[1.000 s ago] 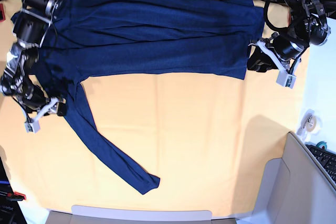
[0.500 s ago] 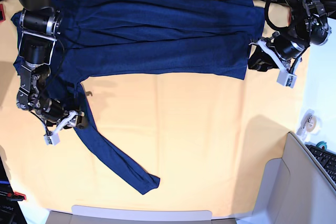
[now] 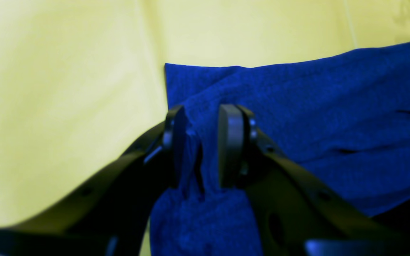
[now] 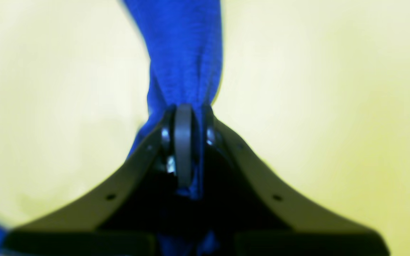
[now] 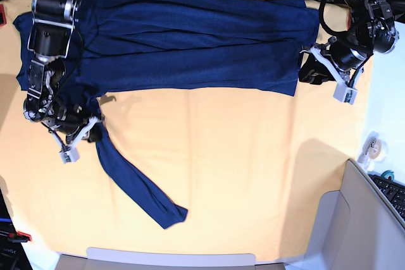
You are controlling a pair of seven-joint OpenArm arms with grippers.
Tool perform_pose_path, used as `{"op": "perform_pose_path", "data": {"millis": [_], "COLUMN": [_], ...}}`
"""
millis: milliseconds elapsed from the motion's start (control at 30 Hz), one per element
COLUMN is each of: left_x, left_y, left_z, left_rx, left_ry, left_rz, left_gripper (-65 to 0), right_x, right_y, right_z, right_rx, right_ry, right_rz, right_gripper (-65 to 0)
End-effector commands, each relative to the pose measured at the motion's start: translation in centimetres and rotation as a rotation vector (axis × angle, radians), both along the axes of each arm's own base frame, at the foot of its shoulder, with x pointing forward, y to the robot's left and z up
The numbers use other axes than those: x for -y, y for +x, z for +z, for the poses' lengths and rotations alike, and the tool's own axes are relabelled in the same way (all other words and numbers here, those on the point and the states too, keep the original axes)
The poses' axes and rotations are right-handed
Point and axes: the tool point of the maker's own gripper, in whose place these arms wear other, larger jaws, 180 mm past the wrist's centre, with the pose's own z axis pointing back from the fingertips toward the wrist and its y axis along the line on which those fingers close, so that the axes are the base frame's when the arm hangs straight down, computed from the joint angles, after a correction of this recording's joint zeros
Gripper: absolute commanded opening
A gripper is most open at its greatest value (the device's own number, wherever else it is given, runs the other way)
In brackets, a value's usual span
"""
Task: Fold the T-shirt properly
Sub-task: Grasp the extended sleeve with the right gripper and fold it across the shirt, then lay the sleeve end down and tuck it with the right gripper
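T-shirt: dark navy, long-sleeved, lying flat across the far part of the counter, its body stretched from the far left to the right side.
Sleeve: one long sleeve runs from the left side of the shirt down toward the near edge, slanting to the right, with its cuff lying flat on the cloth.
Table cloth: yellow-orange, covering the counter; the whole middle and near area under the shirt's lower edge shows bare cloth.
Left tool: at the right end of the shirt in the base view; its two dark pads stand part open above the navy fabric's corner and press nothing, so it is not gripping the T-shirt. The gap between the pads is empty, with the cloth lying below.
Right tool: on the left side of the base view, at the top of the sleeve just below the shirt body; its pads are drawn almost together with a narrow twist of navy fabric pinched between them, so it is gripping the T-shirt by the sleeve.
Fabric at right tool: it narrows into a rope-like strip where the pads close on it and widens away from them.
Tape roll: small, pale, on the white surface at the right, well apart from the shirt.
Keyboard: dark, partly visible at the right edge.
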Motion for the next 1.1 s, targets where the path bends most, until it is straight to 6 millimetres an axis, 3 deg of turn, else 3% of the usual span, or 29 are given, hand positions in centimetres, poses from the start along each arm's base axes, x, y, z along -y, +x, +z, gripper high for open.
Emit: {"op": "perform_pose_path", "data": {"millis": [0, 100, 233, 400, 600, 733, 867, 1067], "left_x": [-0.2, -0.2, -0.1, -0.1, -0.1, 0.1, 0.2, 0.3], "left_y": [0.6, 0.6, 0.6, 0.6, 0.6, 0.5, 0.5, 0.5], "left_z": [1.1, 1.1, 1.1, 1.0, 1.0, 0.9, 0.9, 0.9], "left_rx": [0.042, 0.042, 0.042, 0.042, 0.040, 0.039, 0.038, 0.039], "left_ry": [0.002, 0.002, 0.001, -0.001, -0.003, -0.005, -0.006, -0.010], "left_rz": [-0.002, -0.002, -0.001, -0.001, 0.002, -0.002, -0.005, -0.003], "left_gripper": [-48.9, -48.9, -48.9, -48.9, -48.9, -48.9, -48.9, -48.9], "right_x": [-0.3, -1.9, -5.6, -8.3, -9.5, -10.7, -12.4, -15.9], "right_y": [0.9, -1.3, -5.3, -11.4, -17.5, -20.5, -22.3, -24.0], "right_z": [2.8, 4.9, 7.8, 9.4, 5.0, 3.8, 3.4, 0.9], "right_rx": [0.090, 0.141, 0.234, 0.238, 0.064, -0.004, -0.044, -0.130], "right_ry": [-0.009, -0.091, -0.154, -0.232, -0.147, -0.050, 0.037, 0.107], "right_rz": [0.027, 0.097, 0.187, 0.268, 0.311, 0.328, 0.352, 0.447], "right_gripper": [-65.0, -65.0, -65.0, -65.0, -65.0, -65.0, -65.0, -65.0]}}
